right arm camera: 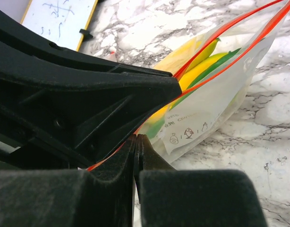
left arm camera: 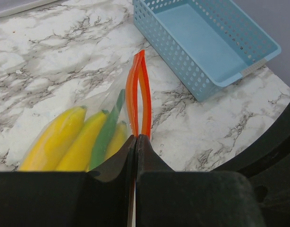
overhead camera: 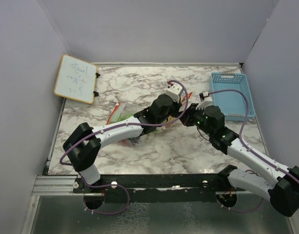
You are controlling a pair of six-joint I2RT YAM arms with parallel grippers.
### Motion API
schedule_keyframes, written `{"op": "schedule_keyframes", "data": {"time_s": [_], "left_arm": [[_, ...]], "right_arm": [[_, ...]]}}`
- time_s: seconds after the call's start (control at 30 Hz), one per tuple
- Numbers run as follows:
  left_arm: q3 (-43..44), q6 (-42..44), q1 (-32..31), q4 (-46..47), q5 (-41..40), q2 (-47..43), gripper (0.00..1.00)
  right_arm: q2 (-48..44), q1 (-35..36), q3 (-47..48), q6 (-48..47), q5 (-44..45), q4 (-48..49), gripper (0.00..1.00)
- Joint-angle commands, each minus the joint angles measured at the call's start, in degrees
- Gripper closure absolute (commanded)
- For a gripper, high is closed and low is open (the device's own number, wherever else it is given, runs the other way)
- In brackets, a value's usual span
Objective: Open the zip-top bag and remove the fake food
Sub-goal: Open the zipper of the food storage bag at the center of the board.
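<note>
The zip-top bag lies mid-table, mostly hidden under my left arm. Its orange zip strip is parted into two lips. My left gripper is shut on one end of that strip. The fake food, yellow bananas and a green bean piece, shows through the clear plastic. My right gripper is shut at the bag's orange lip, right under the left gripper's black body, with yellow and green fake food inside. From above, both grippers meet tip to tip.
A light-blue slotted basket stands at the back right, close beyond the bag's zip end. A small whiteboard leans at the back left. Grey walls enclose the marble table on three sides.
</note>
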Motion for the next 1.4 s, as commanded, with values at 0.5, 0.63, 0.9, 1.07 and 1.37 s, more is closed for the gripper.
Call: {"op": "schedule_keyframes", "data": {"time_s": [0.5,0.63,0.9,1.07,1.37], "left_arm": [[-2.86,-2.58,-0.39,3.62,1.81,-3.4,1.0],[-4.32,-3.13,-0.26,4.09,1.55,-5.16,1.0],[-6.79,-2.56,-0.24,2.86,1.22,-8.18,1.0],[-7.02,-3.21,-0.27,4.11,1.99,-9.15,1.0],[-7.19,-3.99,-0.22,4.36,1.07,-10.21,1.0]], "right_arm": [[-6.62,-0.01,3.15,-1.0,-2.75,0.61,0.97],[-4.81,-0.02,2.59,0.02,-4.59,2.38,0.97],[-4.13,-0.01,4.49,-0.72,0.38,0.51,0.96],[-4.39,-0.02,4.17,-1.26,1.33,0.43,0.94],[-3.72,-0.01,0.09,0.27,2.48,2.05,0.93]]}}
